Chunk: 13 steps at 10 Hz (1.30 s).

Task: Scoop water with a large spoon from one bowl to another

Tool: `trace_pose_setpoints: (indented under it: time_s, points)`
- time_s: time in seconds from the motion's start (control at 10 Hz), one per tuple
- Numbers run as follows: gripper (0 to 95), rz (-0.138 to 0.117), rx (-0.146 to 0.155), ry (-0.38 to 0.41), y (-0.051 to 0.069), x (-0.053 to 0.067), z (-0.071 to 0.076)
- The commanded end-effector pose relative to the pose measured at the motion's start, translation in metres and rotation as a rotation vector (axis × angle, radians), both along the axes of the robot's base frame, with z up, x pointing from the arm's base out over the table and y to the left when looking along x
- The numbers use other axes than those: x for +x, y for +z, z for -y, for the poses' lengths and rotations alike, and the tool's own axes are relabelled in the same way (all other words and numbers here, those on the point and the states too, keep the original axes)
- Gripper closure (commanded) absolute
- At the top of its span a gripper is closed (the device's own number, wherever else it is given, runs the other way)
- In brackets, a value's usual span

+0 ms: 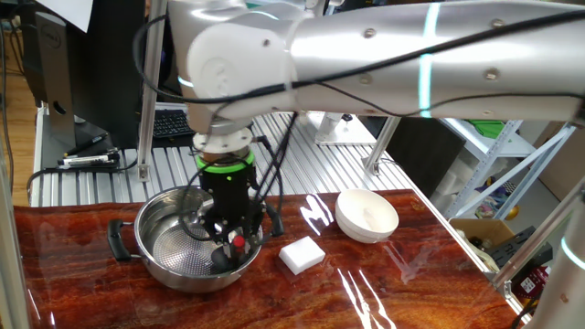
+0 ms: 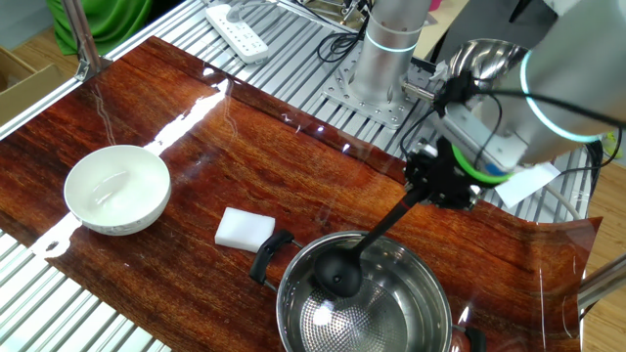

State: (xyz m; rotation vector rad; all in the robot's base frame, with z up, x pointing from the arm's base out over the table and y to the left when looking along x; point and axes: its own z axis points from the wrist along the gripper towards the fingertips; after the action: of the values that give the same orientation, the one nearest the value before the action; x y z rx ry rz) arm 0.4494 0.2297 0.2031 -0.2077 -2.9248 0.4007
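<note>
The steel pot (image 1: 161, 208) (image 2: 294, 282) stands at the near edge of the wooden table. My gripper (image 1: 229, 230) (image 2: 431, 183) hangs over the pot's rim, shut on the top of the large spoon's thin black handle (image 2: 387, 223). The handle slants down into the pot, and the spoon's round black cup (image 2: 335, 277) (image 1: 222, 261) rests low inside near the wall. The white bowl (image 1: 367, 216) (image 2: 115, 188) sits apart from the pot, further along the table. I cannot tell whether there is water in either vessel.
A white rectangular block (image 1: 302, 255) (image 2: 245, 228) lies between the pot and the bowl. The arm's base (image 2: 380, 68) is bolted to the slatted metal bench behind the table. A power strip (image 2: 240, 34) and a keyboard (image 1: 170, 123) lie further back.
</note>
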Motion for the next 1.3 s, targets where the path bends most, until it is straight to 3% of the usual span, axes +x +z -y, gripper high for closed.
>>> trace_pose_setpoints:
  time_s: [0.1, 0.4, 0.6, 0.9, 1.3]
  points:
    - [95.0, 0.008, 0.003, -0.017, -0.004, 0.004, 0.0]
    - [95.0, 0.009, -0.003, -0.031, -0.011, 0.012, -0.001]
    - [95.0, -0.015, -0.008, -0.04, -0.013, 0.02, -0.002]
    - [95.0, -0.029, -0.035, -0.044, -0.014, 0.021, -0.002]
    - [95.0, -0.015, -0.065, -0.075, -0.024, 0.022, -0.003]
